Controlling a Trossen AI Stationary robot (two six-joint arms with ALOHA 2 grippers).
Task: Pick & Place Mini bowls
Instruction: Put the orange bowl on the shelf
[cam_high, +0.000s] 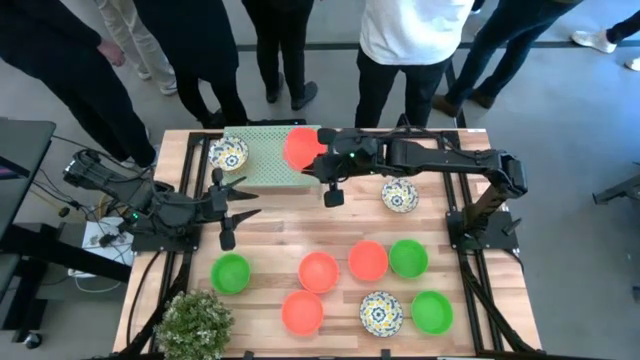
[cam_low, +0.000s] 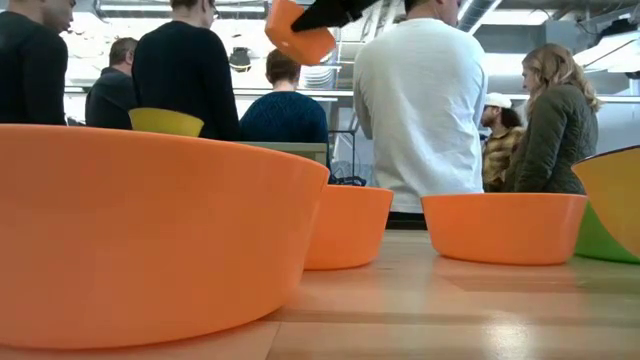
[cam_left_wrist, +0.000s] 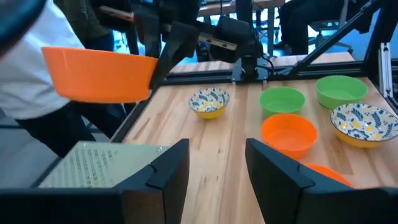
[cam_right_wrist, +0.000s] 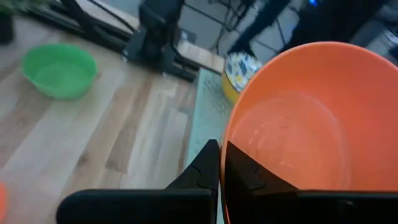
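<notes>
Right gripper (cam_high: 318, 160) | pinching rim | orange bowl (cam_high: 301, 146) | above green mat (cam_high: 262, 155)

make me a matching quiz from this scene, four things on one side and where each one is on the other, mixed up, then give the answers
Things:
1. left pincer
2. right pincer
3. potted plant
4. floral bowl

Places or states:
A. on the green mat
B. shut on the rim of an orange bowl, raised over the mat
C. open, holding nothing
D. at the table's near left corner

Pairs: 1-C, 2-B, 3-D, 4-A
</notes>
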